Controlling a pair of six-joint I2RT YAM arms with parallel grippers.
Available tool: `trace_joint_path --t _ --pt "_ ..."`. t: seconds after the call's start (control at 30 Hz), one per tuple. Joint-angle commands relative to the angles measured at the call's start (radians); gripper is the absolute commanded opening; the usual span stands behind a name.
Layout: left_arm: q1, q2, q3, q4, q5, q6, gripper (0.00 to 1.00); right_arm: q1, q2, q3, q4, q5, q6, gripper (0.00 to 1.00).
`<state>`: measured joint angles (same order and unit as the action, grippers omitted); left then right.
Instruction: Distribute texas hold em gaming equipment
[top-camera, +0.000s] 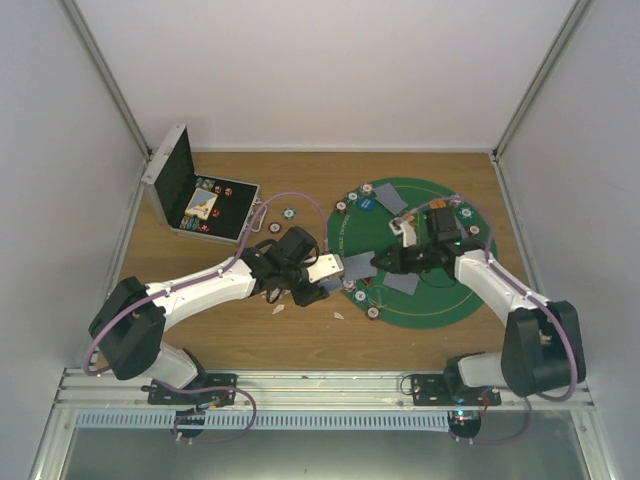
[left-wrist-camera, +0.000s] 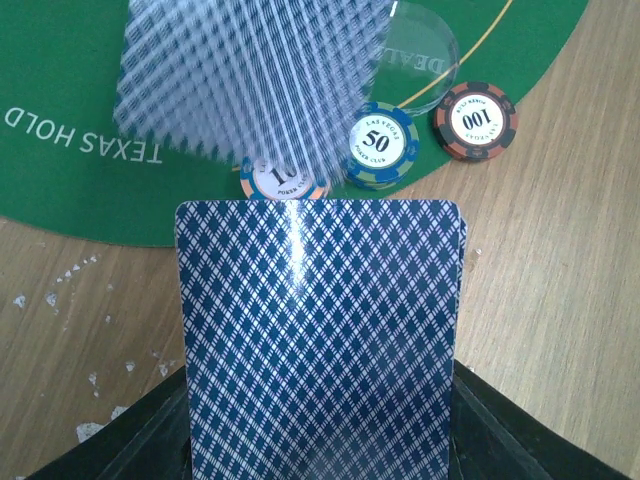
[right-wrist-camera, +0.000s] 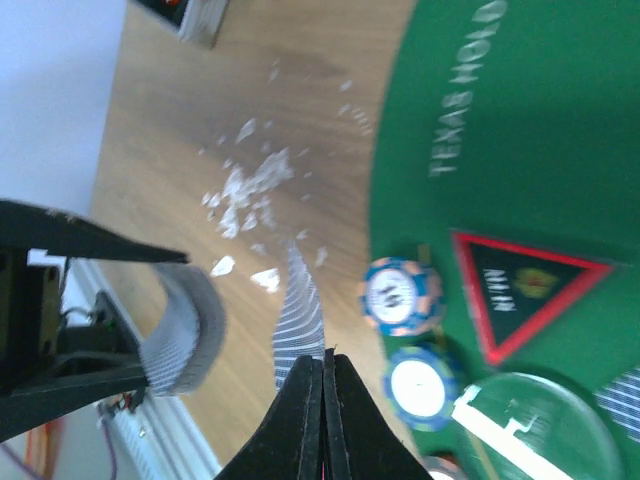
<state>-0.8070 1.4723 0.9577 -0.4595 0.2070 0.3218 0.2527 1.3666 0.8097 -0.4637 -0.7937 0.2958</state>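
My left gripper (top-camera: 326, 270) is shut on a deck of blue diamond-backed playing cards (left-wrist-camera: 320, 330) and holds it over the wood at the left edge of the green mat (top-camera: 430, 300). Facing it from the right, my right gripper (right-wrist-camera: 325, 365) is shut on a single card (right-wrist-camera: 298, 315), seen edge-on and blurred, just off the deck (right-wrist-camera: 185, 330). That card (left-wrist-camera: 250, 80) hangs above the deck's far end. Striped poker chips marked 10 (left-wrist-camera: 283, 182), 50 (left-wrist-camera: 383, 146) and 100 (left-wrist-camera: 475, 120) lie at the mat's edge beside a clear dealer button (left-wrist-camera: 425, 50). A red-black triangular token (right-wrist-camera: 520, 295) lies on the mat.
An open metal case (top-camera: 195, 200) with more chips stands at the back left. White scraps (right-wrist-camera: 245, 185) are strewn on the wood by the mat. Dealt cards (top-camera: 392, 200) and several chips ring the mat's rim.
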Motion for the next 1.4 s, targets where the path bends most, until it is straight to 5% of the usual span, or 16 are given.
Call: trace_joint_path --t 0.0,0.23,0.53,0.83,1.37 --pt "-0.002 -0.028 0.001 0.043 -0.001 -0.008 0.57 -0.136 -0.076 -0.048 0.038 0.051 0.044 0.01" --pt "-0.003 -0.027 0.0 0.043 -0.007 -0.007 0.57 -0.423 -0.169 -0.147 0.239 0.177 0.335 0.01" --pt "-0.002 -0.027 -0.004 0.044 -0.024 -0.004 0.57 -0.616 -0.154 -0.299 0.585 0.279 0.634 0.01" --pt "0.002 -0.018 -0.003 0.041 -0.04 -0.001 0.57 -0.757 0.021 -0.271 0.684 0.203 0.616 0.01" --pt "0.008 -0.003 0.006 0.036 -0.037 -0.002 0.57 -0.768 0.315 -0.102 0.717 0.17 0.565 0.01"
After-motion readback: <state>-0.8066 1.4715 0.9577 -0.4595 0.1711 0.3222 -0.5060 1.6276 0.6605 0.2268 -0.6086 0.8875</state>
